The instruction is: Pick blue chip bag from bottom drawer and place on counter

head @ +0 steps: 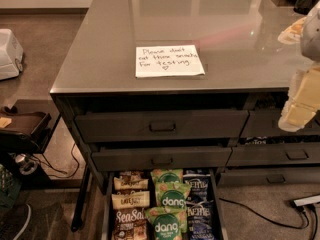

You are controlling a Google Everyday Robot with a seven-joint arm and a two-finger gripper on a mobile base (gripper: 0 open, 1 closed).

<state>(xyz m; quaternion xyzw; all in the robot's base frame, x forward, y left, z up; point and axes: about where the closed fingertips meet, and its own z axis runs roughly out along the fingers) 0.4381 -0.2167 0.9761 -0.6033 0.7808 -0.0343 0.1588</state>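
The bottom drawer (106, 211) is pulled open at the foot of the cabinet. In its right column lie two dark navy blue chip bags, one behind (197, 185) and one in front (201, 220). Green "dang" bags (170, 198) fill the middle column and brown snack bags (130, 223) the left one. The glossy grey counter (175, 19) bears a white handwritten note (169, 61). My gripper (302, 101) shows as a pale blurred shape at the right edge, beside the counter's front right corner, well above and to the right of the open drawer.
Two narrower grey drawers (161, 126) sit slightly ajar above the open one, with more drawers (297, 154) to the right. A white appliance (9, 54) and a dark stand (25, 124) are on the left. Cables and a power strip (306, 201) lie on the floor at the right.
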